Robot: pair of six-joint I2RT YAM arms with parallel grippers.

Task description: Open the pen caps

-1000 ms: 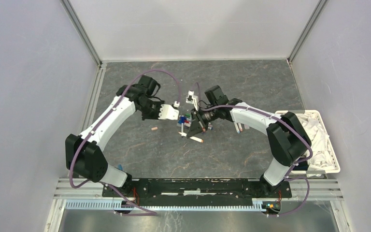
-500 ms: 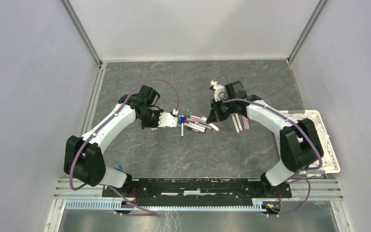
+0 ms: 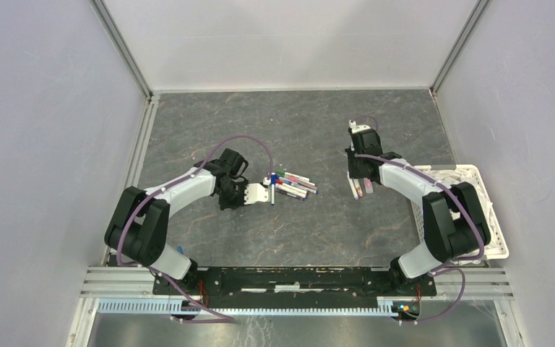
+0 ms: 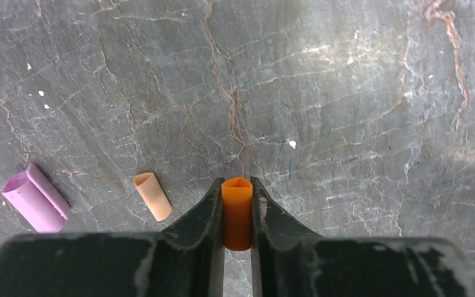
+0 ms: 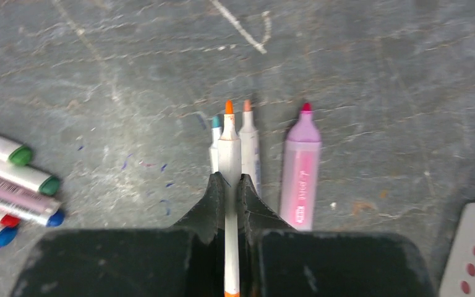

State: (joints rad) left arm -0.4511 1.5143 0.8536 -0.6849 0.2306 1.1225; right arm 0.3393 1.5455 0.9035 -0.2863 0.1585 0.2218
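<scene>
The left end effector (image 4: 237, 184) is pressed onto an orange cap (image 4: 237, 213) over the tabletop (image 4: 346, 93), with a purple cap (image 4: 36, 197) and a peach cap (image 4: 153, 196) lying nearby. The right end effector (image 5: 229, 180) pinches an uncapped orange-tipped pen (image 5: 229, 139) beside a pink pen (image 5: 300, 170), whose print is too blurred to read.

A robotics lab test cell: white wall panels (image 3: 289, 40), aluminium framing (image 3: 121, 49), marbled grey tabletop (image 3: 303, 231).

Grey marbled table (image 3: 296, 123): pen pile (image 3: 294, 184), uncapped pens (image 5: 300, 173), loose caps (image 4: 153, 196).
</scene>
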